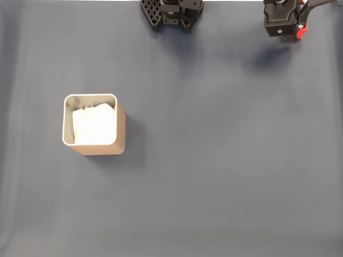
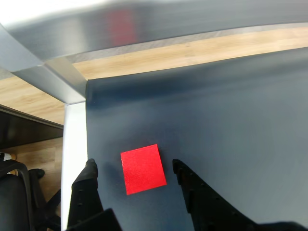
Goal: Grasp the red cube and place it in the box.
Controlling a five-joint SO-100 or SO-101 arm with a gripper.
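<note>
While the box [image 1: 94, 126] holds only white lining, the red cube [image 2: 143, 169] sits outside

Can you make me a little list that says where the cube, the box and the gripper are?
cube: red cube flat on the dark mat, near the mat's edge in the wrist view
gripper: gripper open, one finger on each side of the cube, not touching it
box: tan box with white lining, upright, left of middle in the fixed view
in the box: no cube
task: cube not grasped yet
</note>
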